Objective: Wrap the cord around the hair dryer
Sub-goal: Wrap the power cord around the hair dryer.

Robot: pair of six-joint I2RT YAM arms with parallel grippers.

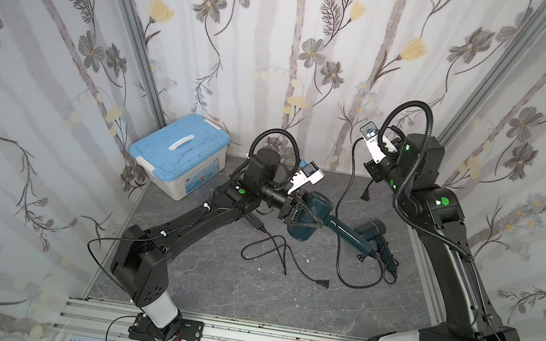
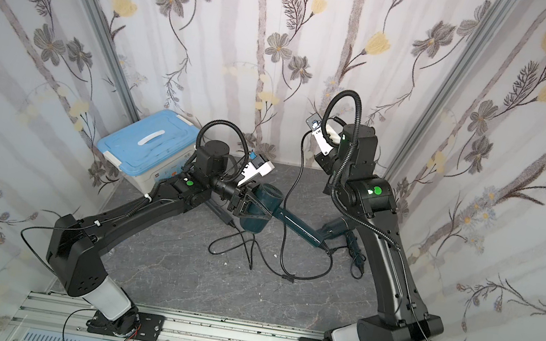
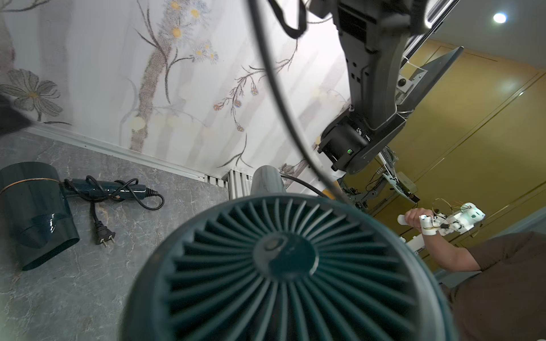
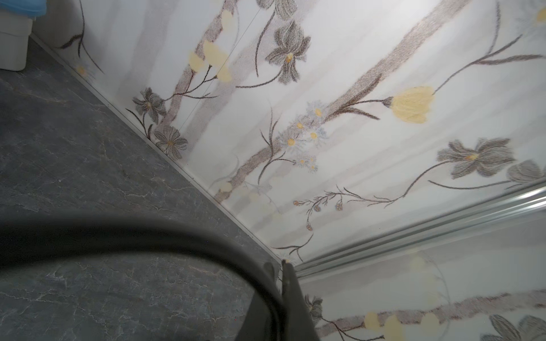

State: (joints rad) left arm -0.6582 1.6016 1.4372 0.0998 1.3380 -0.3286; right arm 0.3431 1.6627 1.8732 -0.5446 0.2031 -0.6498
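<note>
Left claw point(image 1: 305, 216) clamps the hair dryer point(image 1: 319, 201), right claw point(image 4: 279, 269) pinches the cord point(image 1: 345, 190). I'd loop it snugly round the handle point(image 1: 347, 233) just past the left claw.

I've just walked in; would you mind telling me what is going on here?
The robot is working on a dark teal hair dryer. The left gripper is clamped on its body near the middle of the table. The right gripper is shut on the cord and raised high, so the cord runs up from a loop hanging in the air. No turns show on the handle yet. A second dryer lies nearby, its cord wound round its handle.
</note>
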